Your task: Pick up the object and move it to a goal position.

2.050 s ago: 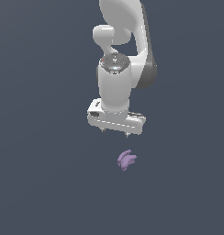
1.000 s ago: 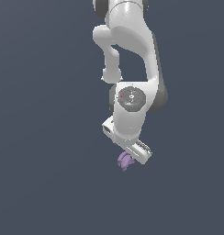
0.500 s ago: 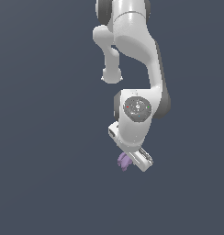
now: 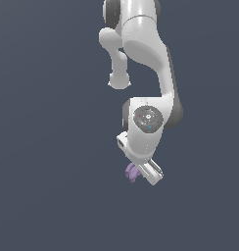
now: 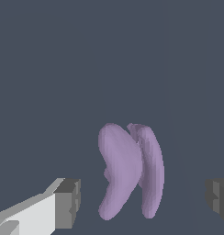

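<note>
Wrist view: the purple lump (image 5: 127, 170), two curved lobes showing, sits between the wide-spread fingers (image 5: 68, 203) of the hand (image 4: 143, 174), neither touching it. Small, likely light and rigid, it looks best pinched across both lobes' flanks.

Light-purple lobed object (image 5: 127, 170) between claw (image 5: 143, 202) fingers

Lighting, both feeds on my screen: even, soft, moderately dim. Arm (image 4: 146, 59) brightest toward twelve o'clock, shaded toward six. No cast shadows, no glare. Renders sharp, unblurred, undistorted at edges.
</note>
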Robot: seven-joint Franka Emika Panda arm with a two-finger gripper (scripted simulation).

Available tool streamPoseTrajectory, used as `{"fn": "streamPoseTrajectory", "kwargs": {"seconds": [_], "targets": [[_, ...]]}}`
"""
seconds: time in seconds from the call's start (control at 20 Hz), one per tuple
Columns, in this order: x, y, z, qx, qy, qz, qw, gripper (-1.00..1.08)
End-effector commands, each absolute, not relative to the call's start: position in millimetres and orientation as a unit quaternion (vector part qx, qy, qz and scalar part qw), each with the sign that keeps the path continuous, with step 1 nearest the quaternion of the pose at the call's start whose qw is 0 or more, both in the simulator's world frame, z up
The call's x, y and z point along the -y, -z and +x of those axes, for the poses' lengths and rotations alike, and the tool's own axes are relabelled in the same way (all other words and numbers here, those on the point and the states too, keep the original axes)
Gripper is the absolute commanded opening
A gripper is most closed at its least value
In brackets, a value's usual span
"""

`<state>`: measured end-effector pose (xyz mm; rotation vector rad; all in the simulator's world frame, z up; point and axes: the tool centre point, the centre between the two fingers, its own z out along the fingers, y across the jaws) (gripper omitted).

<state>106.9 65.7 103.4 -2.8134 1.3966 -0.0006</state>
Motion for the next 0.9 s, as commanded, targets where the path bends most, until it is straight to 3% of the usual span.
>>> {"fn": "streamPoseTrajectory", "kwargs": {"seconds": [0.0, 0.4, 0.75, 0.8, 0.85], "targets": [[-65.4, -97.9, 106.7, -0.445, 0.0, -0.896, 0.0, 1.0], [-65.2, -57.8, 105.5, -0.447, 0.0, -0.895, 0.0, 1.0], [-65.4, -54.6, 107.1, -0.447, 0.0, -0.895, 0.0, 1.0], [-65.4, -54.6, 107.1, -0.447, 0.0, -0.895, 0.0, -1.0], [-65.4, -54.6, 107.1, -0.447, 0.0, -0.895, 0.0, -1.0]]}}
